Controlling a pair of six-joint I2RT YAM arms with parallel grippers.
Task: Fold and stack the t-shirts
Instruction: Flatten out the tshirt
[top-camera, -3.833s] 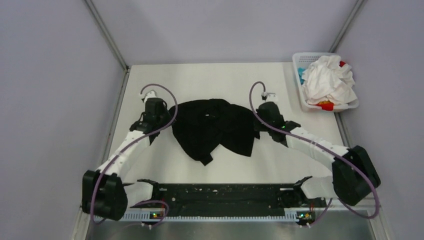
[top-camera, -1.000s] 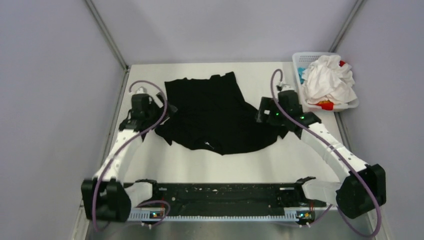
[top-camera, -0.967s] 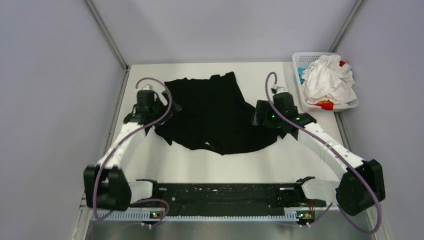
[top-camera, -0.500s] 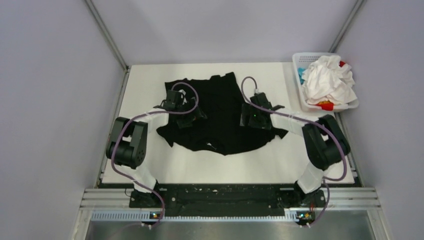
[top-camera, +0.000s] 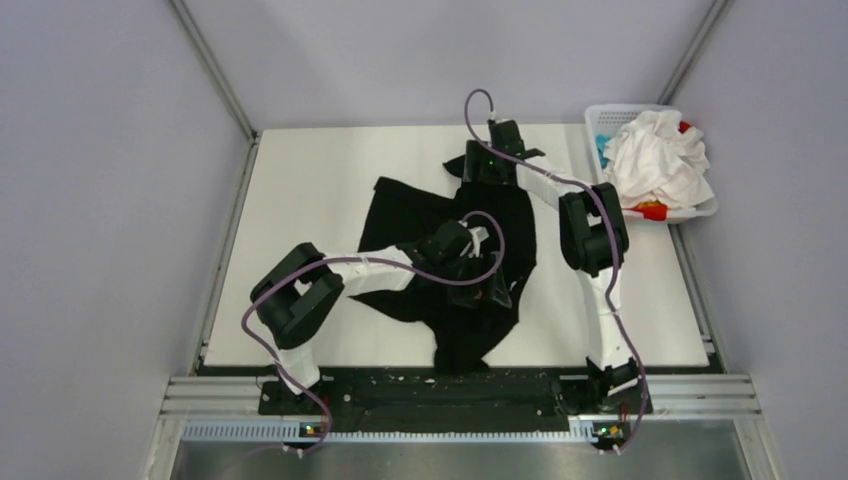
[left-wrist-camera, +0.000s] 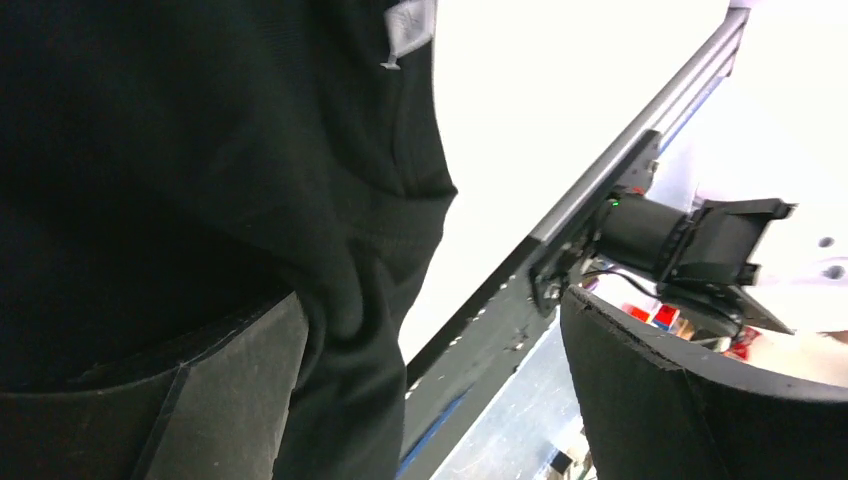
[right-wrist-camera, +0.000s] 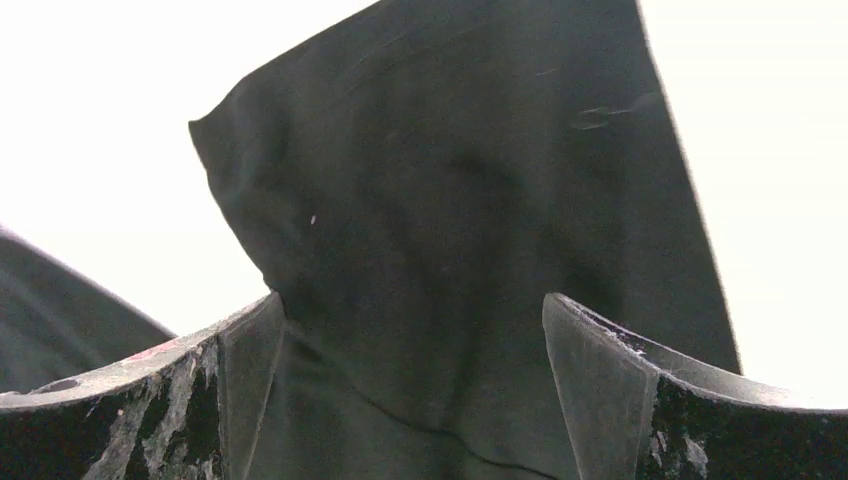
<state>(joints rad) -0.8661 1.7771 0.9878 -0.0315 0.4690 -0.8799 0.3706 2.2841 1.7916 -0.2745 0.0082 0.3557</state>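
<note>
Both arms swung inward since half a second ago. Black t-shirt (top-camera: 410, 215) now bunched mid-worktop (top-camera: 300, 180), one end trailing to the near edge. Left end effector (left-wrist-camera: 430, 300) wide open, cloth against one finger. Right end effector (right-wrist-camera: 412, 300) wide open, cloth between its fingers.

No text, brand, number or sign can be read in any of the views. The only label that shows is a small white tag (left-wrist-camera: 410, 25) on the black t-shirt (left-wrist-camera: 180, 150), at the top of the left wrist view. It is too small and too blurred, so I cannot tell if anything is printed on it.
</note>
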